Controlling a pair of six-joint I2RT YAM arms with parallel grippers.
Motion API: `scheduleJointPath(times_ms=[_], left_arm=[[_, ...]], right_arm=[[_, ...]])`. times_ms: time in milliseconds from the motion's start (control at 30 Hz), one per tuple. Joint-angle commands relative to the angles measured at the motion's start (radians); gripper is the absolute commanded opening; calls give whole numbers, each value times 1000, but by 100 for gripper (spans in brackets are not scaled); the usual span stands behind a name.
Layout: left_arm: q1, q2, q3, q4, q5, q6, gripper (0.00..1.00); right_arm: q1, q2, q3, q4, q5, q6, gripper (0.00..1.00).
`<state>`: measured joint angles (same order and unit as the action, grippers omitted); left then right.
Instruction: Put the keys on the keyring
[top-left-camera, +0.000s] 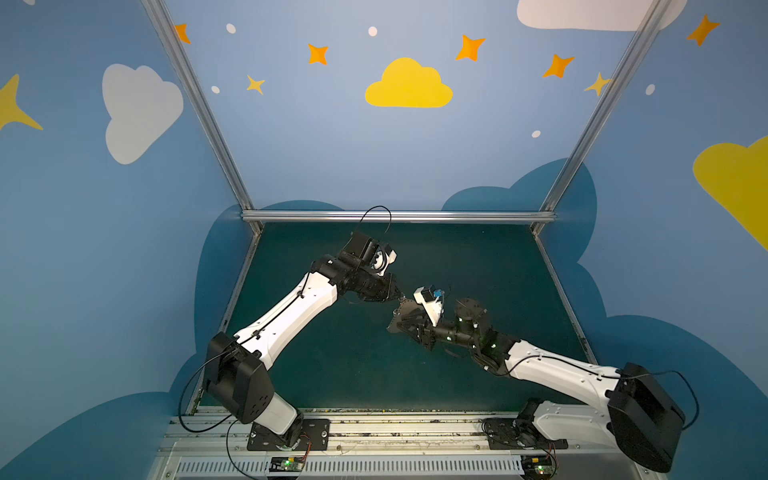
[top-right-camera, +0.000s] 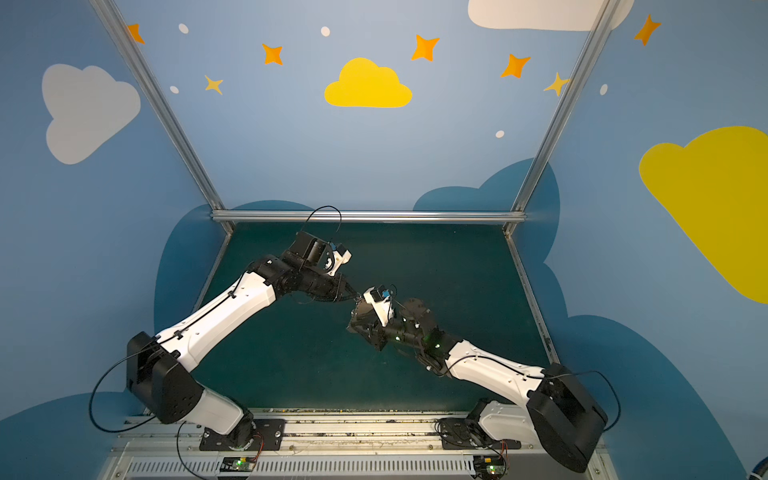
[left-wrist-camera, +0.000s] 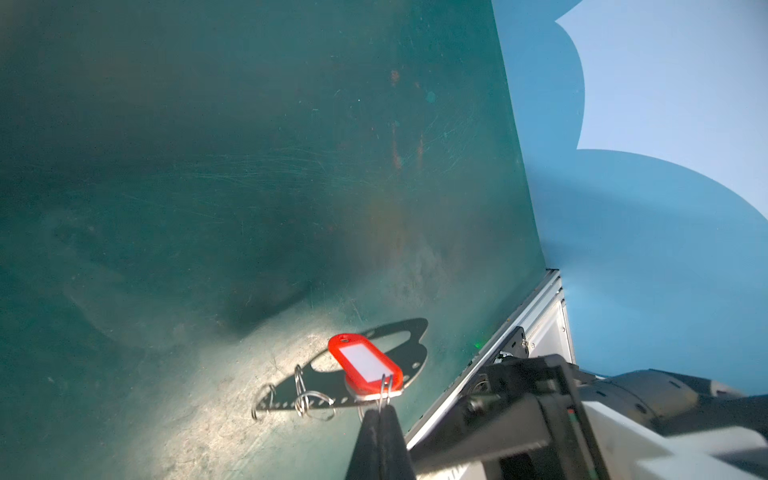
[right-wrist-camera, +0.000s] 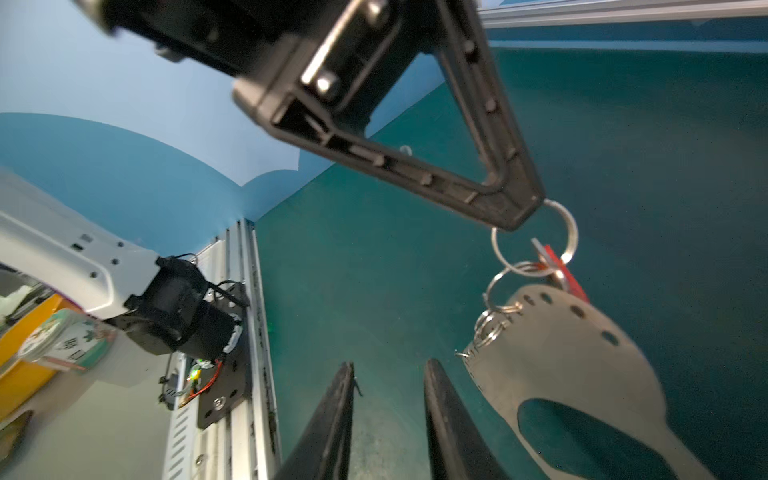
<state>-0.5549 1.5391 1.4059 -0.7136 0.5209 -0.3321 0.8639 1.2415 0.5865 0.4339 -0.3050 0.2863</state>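
My left tool (left-wrist-camera: 380, 411) was pinched together on the keyring (right-wrist-camera: 572, 235), a silver wire loop, above the middle of the desk (top-left-camera: 478, 257). The keys (left-wrist-camera: 365, 368), a red tag with a white label, hung from that loop. More rings linked it to a grey holed plate (right-wrist-camera: 561, 353). My right tool (right-wrist-camera: 390, 365) stood close by on the right, jaws apart and empty.

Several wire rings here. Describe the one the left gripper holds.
Find the flat grey plate between the two arms. At its holed edge, by the red tag, the keyring sits pinched in the left gripper's tip: the largest loop there.
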Motion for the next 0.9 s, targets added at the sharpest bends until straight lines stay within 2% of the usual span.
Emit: scheduleJointPath(times_ms=[0, 400, 633, 700, 800, 867], left_arm=[[-5, -18, 5, -4, -12, -37, 4], [-11, -23, -15, 20, 16, -82, 4], [-16, -27, -19, 46, 39, -109, 4], [-16, -28, -19, 49, 48, -115, 4], [-17, -29, -18, 46, 52, -116, 4], [-16, -35, -19, 46, 51, -115, 4]], right_arm=[[19, 13, 22, 56, 130, 2, 34], [60, -7, 39, 23, 333, -31, 35], [69, 12, 58, 30, 358, -27, 35], [70, 16, 64, 25, 388, -25, 31], [69, 22, 72, 18, 402, -36, 17], [70, 24, 73, 15, 407, -41, 16]])
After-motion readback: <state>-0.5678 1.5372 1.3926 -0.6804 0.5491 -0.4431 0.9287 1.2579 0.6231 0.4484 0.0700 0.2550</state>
